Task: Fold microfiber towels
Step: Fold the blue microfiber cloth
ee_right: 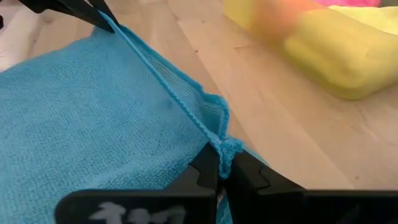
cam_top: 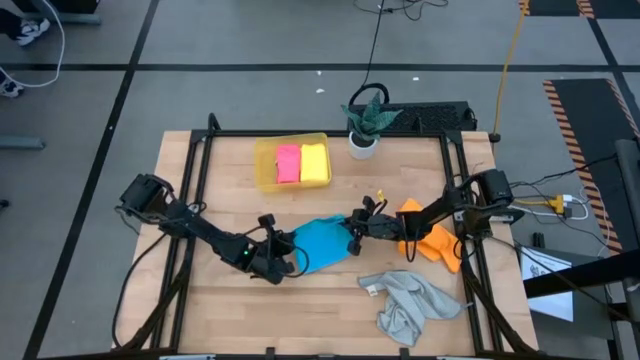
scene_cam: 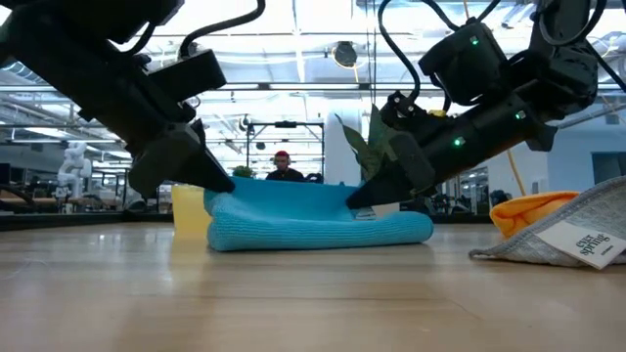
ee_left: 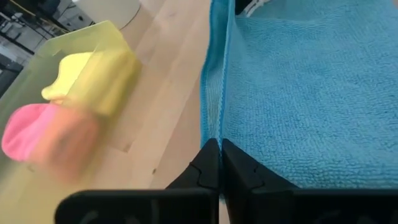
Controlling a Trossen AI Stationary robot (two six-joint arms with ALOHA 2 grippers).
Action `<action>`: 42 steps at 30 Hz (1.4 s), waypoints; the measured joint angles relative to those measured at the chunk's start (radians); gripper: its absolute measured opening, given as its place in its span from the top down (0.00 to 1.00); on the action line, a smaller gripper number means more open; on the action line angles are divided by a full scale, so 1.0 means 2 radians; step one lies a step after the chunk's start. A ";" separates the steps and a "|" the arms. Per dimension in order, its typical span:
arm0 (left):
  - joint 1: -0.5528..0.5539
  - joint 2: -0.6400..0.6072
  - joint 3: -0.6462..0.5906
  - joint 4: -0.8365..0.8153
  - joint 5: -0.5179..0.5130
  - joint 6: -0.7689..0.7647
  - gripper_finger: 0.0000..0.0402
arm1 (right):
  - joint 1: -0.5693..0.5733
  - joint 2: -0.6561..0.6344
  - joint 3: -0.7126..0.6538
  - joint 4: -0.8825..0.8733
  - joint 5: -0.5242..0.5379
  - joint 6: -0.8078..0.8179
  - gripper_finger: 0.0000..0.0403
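Low view first: grey towel (scene_cam: 562, 240) nearest, orange towel (scene_cam: 528, 212) just behind it. Mid-desk (cam_top: 300, 310), the blue towel (cam_top: 322, 243) hangs between both hands, left hand (cam_top: 292, 243) and right hand (cam_top: 352, 228) each clenched on an edge. Farther back, a tray (cam_top: 262, 165) holds the pink towel (cam_top: 288, 164) and yellow towel (cam_top: 315, 162), beside a potted plant (cam_top: 365, 122).

A pale wooden tabletop (cam_top: 300, 300) in a dark metal frame stands on a grey floor (cam_top: 250, 40) crossed by dark lines. A potted plant (cam_top: 367, 125) sits at its far edge. Beyond, a bright hall shows ceiling lights (scene_cam: 342, 54), and a person (scene_cam: 284, 166) sits far back.
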 joint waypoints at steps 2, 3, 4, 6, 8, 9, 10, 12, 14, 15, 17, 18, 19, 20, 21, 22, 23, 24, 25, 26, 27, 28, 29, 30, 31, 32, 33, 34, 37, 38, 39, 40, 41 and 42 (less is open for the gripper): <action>0.002 0.000 0.000 0.000 0.006 -0.003 0.99 | 0.003 0.000 0.000 0.000 0.000 0.000 0.98; 0.003 0.002 0.000 0.001 0.011 -0.003 0.98 | 0.004 0.000 0.000 0.000 0.000 0.000 0.98; 0.006 0.005 0.000 0.004 0.014 -0.003 0.97 | 0.007 0.000 0.000 0.000 0.000 0.000 0.98; 0.010 0.012 0.000 0.004 0.022 -0.003 0.90 | 0.009 0.000 0.000 0.000 0.000 0.000 0.96; 0.016 0.021 0.000 0.008 0.023 -0.008 0.82 | 0.009 0.000 0.000 0.000 0.000 0.000 0.92; 0.019 0.024 0.000 0.005 0.026 -0.012 0.77 | 0.009 0.000 0.000 0.000 0.000 0.000 0.90; 0.023 0.024 -0.001 -0.003 0.027 -0.015 0.72 | 0.009 0.000 0.000 0.001 0.000 0.000 0.87; 0.031 0.023 0.000 -0.011 0.031 -0.017 0.64 | 0.006 -0.003 0.000 0.003 0.001 -0.008 0.81; 0.036 0.010 -0.001 -0.036 0.031 -0.035 0.57 | 0.006 -0.016 0.000 0.001 0.016 -0.022 0.76; 0.036 0.001 -0.001 -0.046 0.025 -0.056 0.55 | 0.006 -0.023 0.000 0.008 0.034 -0.025 0.74; 0.036 -0.013 0.001 -0.048 0.021 -0.094 0.52 | 0.009 -0.041 0.000 0.006 0.077 -0.027 0.71; 0.036 -0.019 0.001 -0.057 0.021 -0.104 0.51 | 0.010 -0.047 0.000 0.008 0.091 -0.029 0.69; 0.034 -0.024 -0.001 -0.063 0.021 -0.111 0.51 | 0.011 -0.054 0.000 0.005 0.094 -0.028 0.69; 0.033 -0.026 -0.001 -0.060 0.020 -0.117 0.51 | 0.013 -0.059 0.000 0.000 0.093 -0.028 0.68; 0.032 -0.025 0.000 -0.057 0.020 -0.123 0.52 | 0.015 -0.063 0.000 -0.007 0.091 -0.028 0.68; 0.030 -0.025 0.000 -0.057 0.020 -0.128 0.52 | 0.017 -0.064 0.000 -0.007 0.090 -0.027 0.68; 0.028 -0.025 0.000 -0.055 0.020 -0.130 0.53 | 0.020 -0.064 0.000 -0.009 0.079 -0.027 0.68; 0.026 -0.023 -0.001 -0.044 0.022 -0.129 0.54 | 0.022 -0.064 0.000 -0.013 0.065 -0.027 0.68; 0.026 -0.018 0.000 -0.026 0.029 -0.124 0.56 | 0.023 -0.062 0.000 -0.016 0.045 -0.025 0.69; 0.026 -0.011 0.000 -0.008 0.040 -0.115 0.57 | 0.024 -0.058 0.000 -0.013 0.022 -0.020 0.69; 0.026 -0.007 0.000 0.002 0.050 -0.103 0.58 | 0.024 -0.052 0.000 -0.011 -0.002 -0.009 0.70; 0.025 -0.002 -0.001 0.011 0.056 -0.092 0.60 | 0.023 -0.046 0.000 -0.011 -0.017 0.000 0.71; 0.026 0.005 -0.001 0.030 0.060 -0.084 0.61 | 0.021 -0.036 0.000 -0.008 -0.026 0.008 0.73; 0.028 0.011 0.001 0.042 0.063 -0.081 0.63 | 0.017 -0.027 0.000 -0.001 -0.029 0.014 0.75; 0.031 0.013 0.001 0.037 0.064 -0.083 0.64 | 0.013 -0.016 0.000 0.003 -0.028 0.018 0.77; 0.035 0.016 0.000 0.027 0.064 -0.089 0.66 | 0.008 -0.004 0.000 0.011 -0.028 0.021 0.79; 0.040 0.020 -0.001 0.021 0.066 -0.097 0.68 | 0.004 0.004 0.002 0.011 -0.028 0.023 0.81; 0.044 0.022 0.000 0.008 0.074 -0.109 0.70 | 0.001 0.010 0.002 0.008 -0.028 0.025 0.84; 0.048 0.023 -0.001 -0.037 0.076 -0.147 0.75 | -0.003 0.020 0.001 0.006 -0.027 0.026 0.92; 0.048 0.023 -0.001 -0.047 0.077 -0.155 0.76 | -0.003 0.020 0.000 0.002 -0.027 0.026 0.94; 0.048 0.023 0.000 -0.057 0.077 -0.160 0.78 | -0.001 0.020 0.000 0.000 -0.027 0.026 0.97; 0.046 0.023 0.000 -0.063 0.077 -0.161 0.79 | 0.002 0.018 0.000 -0.007 -0.026 0.023 0.98; 0.044 0.023 -0.001 -0.065 0.077 -0.160 0.81 | 0.006 0.011 -0.001 -0.021 -0.027 0.018 0.99; 0.042 0.022 -0.001 -0.065 0.077 -0.157 0.82 | 0.011 0.004 -0.002 -0.034 -0.026 0.015 0.99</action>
